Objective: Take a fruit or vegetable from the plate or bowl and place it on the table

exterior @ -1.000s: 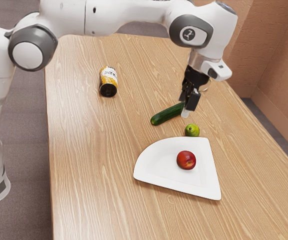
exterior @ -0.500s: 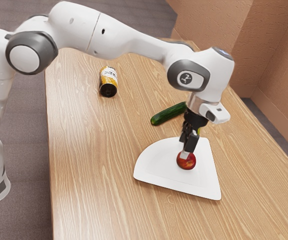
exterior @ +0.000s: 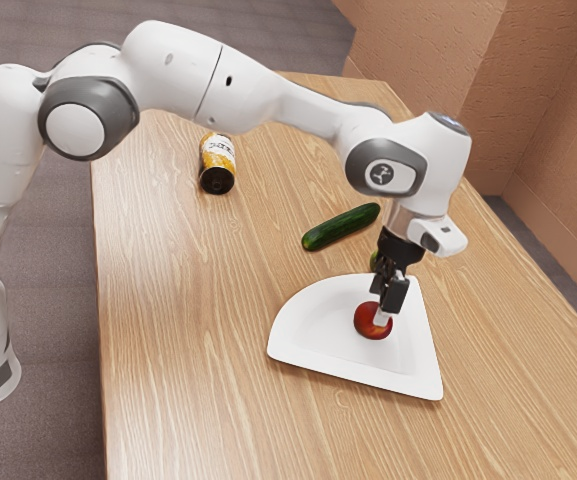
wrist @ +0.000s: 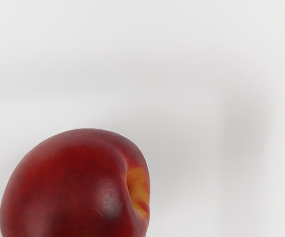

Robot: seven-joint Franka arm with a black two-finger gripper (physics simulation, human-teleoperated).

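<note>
Though right by the claw (exterior: 381, 319), the red fruit (exterior: 365, 323) inside the white plate (exterior: 310, 328), clamped or apart unclear.

See a yellow-and-white can (exterior: 218, 158) on its side toward the exterior view's far left, with a green cucumber (exterior: 340, 227) nearer and to its right. Make out a partly hidden lime (exterior: 374, 260) just nearer than the cucumber, brown wall (exterior: 533, 150) at far right, grey floor (exterior: 48, 330) at left.
</note>
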